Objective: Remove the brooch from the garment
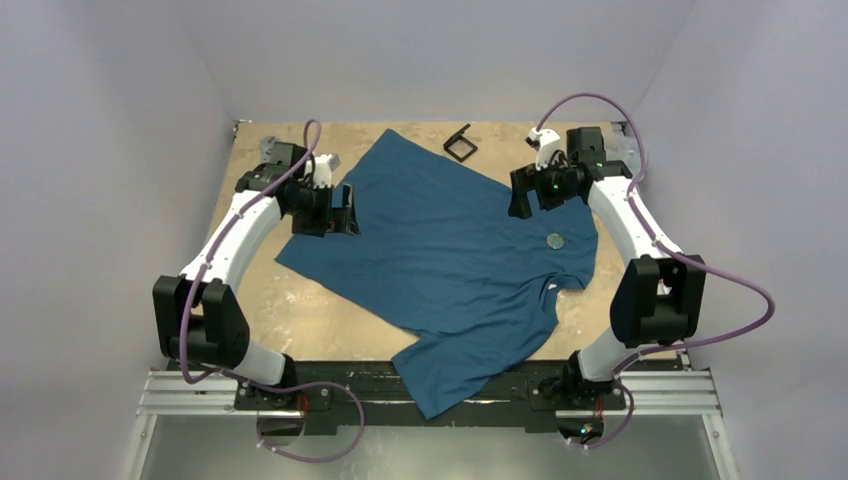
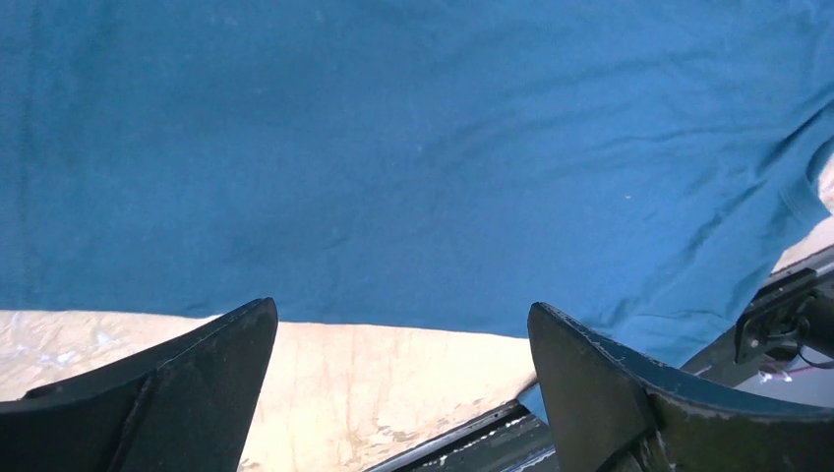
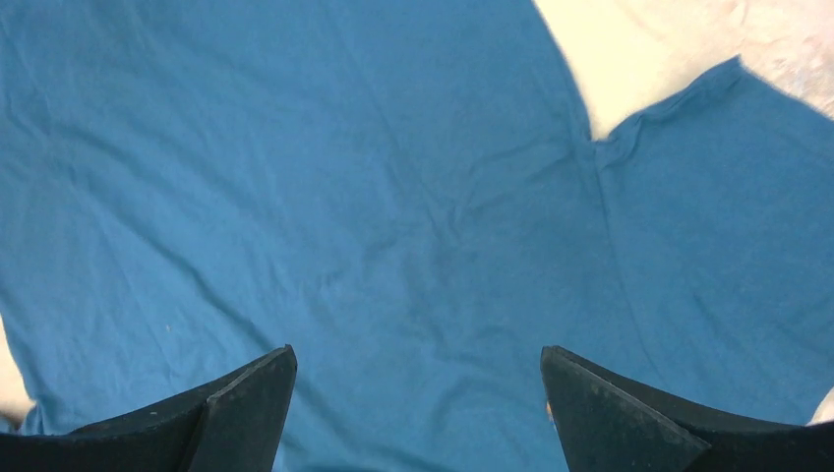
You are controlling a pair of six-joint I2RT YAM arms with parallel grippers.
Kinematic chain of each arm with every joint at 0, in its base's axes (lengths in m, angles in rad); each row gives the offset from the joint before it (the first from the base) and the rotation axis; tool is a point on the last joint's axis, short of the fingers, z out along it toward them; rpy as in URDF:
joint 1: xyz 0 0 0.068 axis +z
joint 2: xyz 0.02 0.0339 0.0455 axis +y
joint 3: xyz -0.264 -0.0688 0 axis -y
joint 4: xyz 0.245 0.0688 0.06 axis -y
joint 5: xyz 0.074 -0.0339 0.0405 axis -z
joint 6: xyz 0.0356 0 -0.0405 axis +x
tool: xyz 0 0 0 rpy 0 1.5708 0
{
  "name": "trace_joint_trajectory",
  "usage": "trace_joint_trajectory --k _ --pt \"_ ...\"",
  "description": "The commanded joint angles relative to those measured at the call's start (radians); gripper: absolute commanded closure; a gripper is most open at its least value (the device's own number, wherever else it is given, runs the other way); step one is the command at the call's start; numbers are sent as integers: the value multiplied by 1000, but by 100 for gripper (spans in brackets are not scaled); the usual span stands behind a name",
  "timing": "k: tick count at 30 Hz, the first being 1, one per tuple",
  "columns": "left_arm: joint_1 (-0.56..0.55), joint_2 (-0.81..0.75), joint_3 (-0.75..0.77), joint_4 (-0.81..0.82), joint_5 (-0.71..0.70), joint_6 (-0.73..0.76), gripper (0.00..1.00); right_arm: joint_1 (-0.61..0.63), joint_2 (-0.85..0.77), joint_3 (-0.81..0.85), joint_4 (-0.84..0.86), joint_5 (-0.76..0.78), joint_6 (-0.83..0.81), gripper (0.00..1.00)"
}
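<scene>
Pale walls enclose a tan table [image 1: 250, 290] where one teal garment [image 1: 450, 260] lies spread flat. One green brooch [image 1: 555, 240] sits on its right side, just nearer than the right gripper [image 1: 522, 196], apparently untouched. Left gripper [image 1: 338, 210] hovers at the shirt's left edge. Both claws gape wide, holding nothing.
</scene>
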Motion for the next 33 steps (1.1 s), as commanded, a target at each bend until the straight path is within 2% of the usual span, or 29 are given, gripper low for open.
trace_joint_trajectory --k 1,5,7,10,15,25,29,33 --pt "-29 12 7 48 106 -21 0 1 9 -2 -85 -29 -87 1" --pt "-45 128 0 99 231 -37 0 19 44 -18 -137 4 -139 1" --pt "-59 197 25 106 240 -53 0 32 62 -37 -154 26 -160 1" --pt "-66 296 76 97 225 -71 0 49 87 -64 -154 52 -175 1" --pt "-55 371 114 50 97 -62 0 91 146 -90 -115 85 -185 1" --pt "88 350 57 -76 -12 -2 1 197 249 -59 -80 67 -158 1" --pt "129 283 48 -110 -28 57 1 204 176 -56 -102 0 -193 1" --pt "149 110 5 -40 17 108 0 324 42 -119 -21 51 -260 10"
